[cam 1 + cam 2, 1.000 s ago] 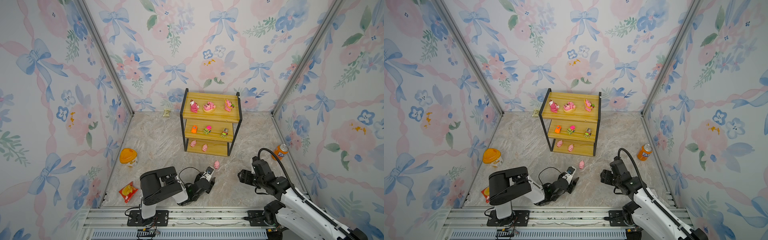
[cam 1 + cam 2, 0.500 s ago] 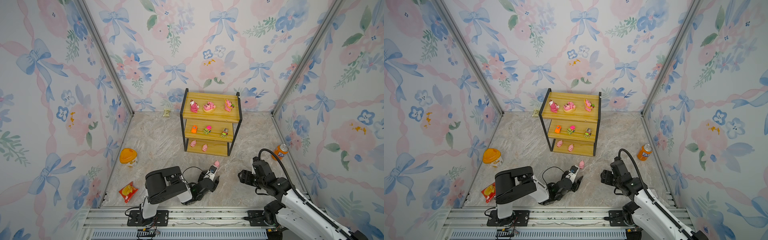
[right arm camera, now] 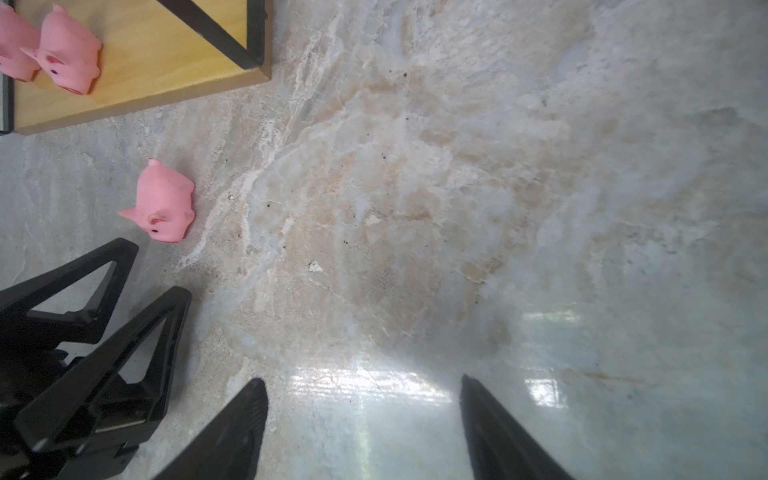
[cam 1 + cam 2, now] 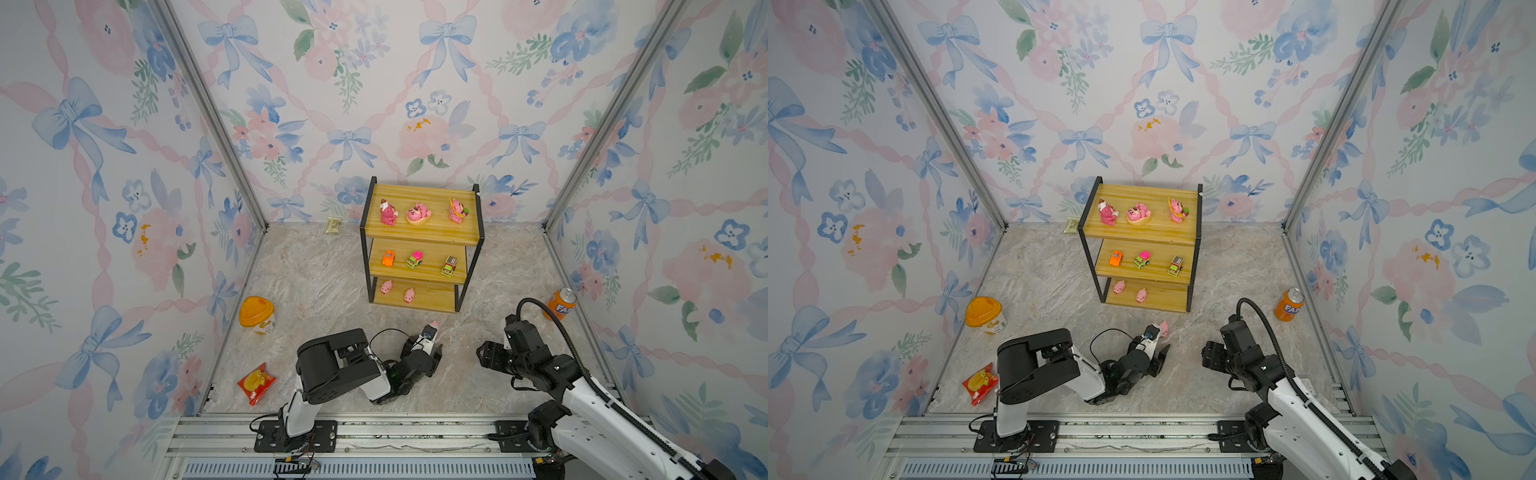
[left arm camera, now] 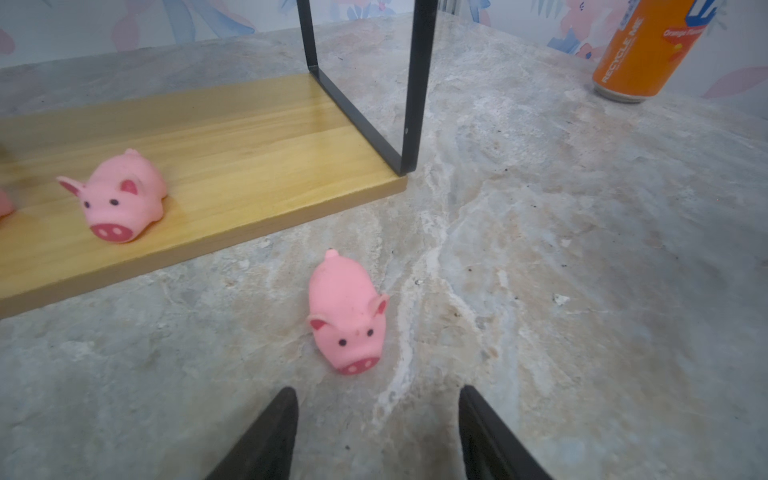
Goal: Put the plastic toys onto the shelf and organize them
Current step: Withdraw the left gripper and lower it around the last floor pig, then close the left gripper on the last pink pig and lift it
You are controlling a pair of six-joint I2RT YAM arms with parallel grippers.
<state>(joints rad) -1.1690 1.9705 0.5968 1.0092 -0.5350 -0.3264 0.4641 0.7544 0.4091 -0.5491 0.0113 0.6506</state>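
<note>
Pink and small, a loose pig [image 5: 347, 316] lies on the counter [image 4: 324, 291] just in front of the shelf [image 4: 415, 195], near the right front corner of its bottom board, with its snout toward the left end effector [image 5: 376, 395]. That end effector sits low over the counter with its two dark fingers spread apart and nothing between them. Its tips lie just short of the snout, with bare stone-patterned surface between. Beyond the pig, the shelf's black front post [image 5: 417, 83] rises from that board corner.

The shelf stands toward the middle of the counter's back edge and has three boards. Three pink bears [image 4: 418, 213] stand in a row on the top board. Three cars [image 4: 414, 260] sit on the middle one: orange, pink-green and brown-green. Two pigs [image 4: 386, 286] sit toward the left end of the bottom board, making three pigs in all.

The right end effector [image 3: 361, 378] hangs over bare counter near the front edge, to the right of the loose pig, with its fingers wide and holding nothing.

One orange soda can [image 4: 561, 303] stands upright by the right edge. One orange-lidded tub [image 4: 257, 314] sits by the left edge, and one red snack packet [image 4: 256, 383] lies near the front left corner. One small pale packet [image 4: 333, 225] lies at the back edge, left of the shelf.
</note>
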